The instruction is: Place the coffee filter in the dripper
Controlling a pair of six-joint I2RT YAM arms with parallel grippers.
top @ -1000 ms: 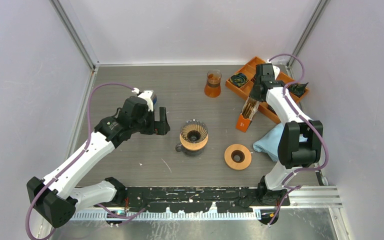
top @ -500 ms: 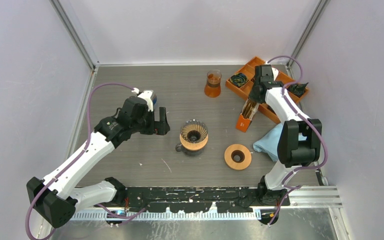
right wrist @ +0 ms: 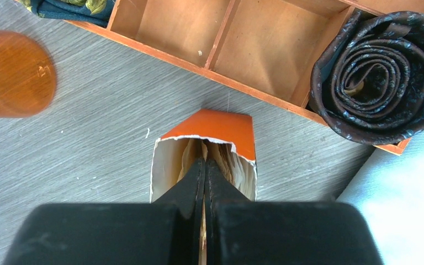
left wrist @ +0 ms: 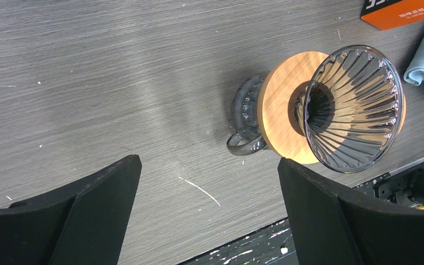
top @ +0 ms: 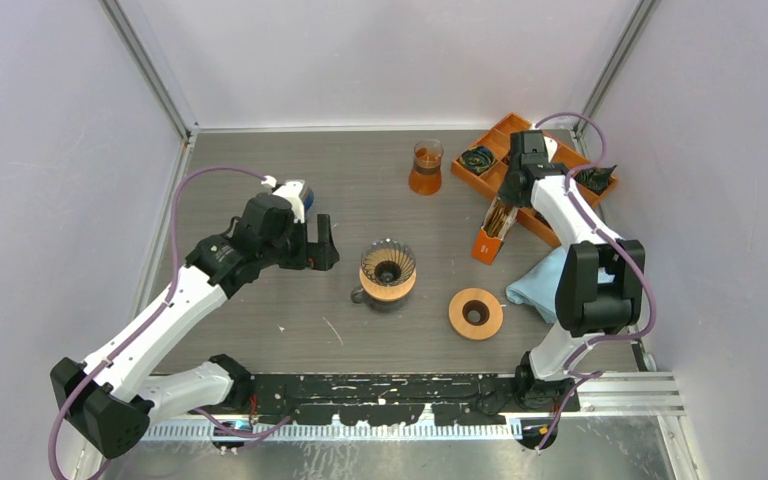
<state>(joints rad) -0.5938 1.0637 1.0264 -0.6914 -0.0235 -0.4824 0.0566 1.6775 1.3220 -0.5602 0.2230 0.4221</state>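
The glass dripper (top: 388, 268) with a wooden collar stands mid-table; the left wrist view shows it (left wrist: 348, 107) empty. My left gripper (top: 324, 244) is open and empty just left of the dripper, with bare table under it in its own view (left wrist: 208, 163). An orange filter box (top: 488, 238) lies open by the tray. My right gripper (top: 502, 210) reaches into its torn mouth. In the right wrist view the gripper (right wrist: 205, 164) is shut on a thin tan coffee filter among the stacked filters (right wrist: 237, 165) inside the box (right wrist: 221, 124).
An orange wooden tray (top: 542, 228) at the back right holds rolled fabric (right wrist: 378, 72). A glass of amber liquid (top: 426, 167) stands left of the tray. A wooden ring (top: 475, 312) and a blue cloth (top: 540, 280) lie right of the dripper.
My right wrist has shifted very slightly toward the tray, its fingers staying in the filter box. The left arm has barely moved.
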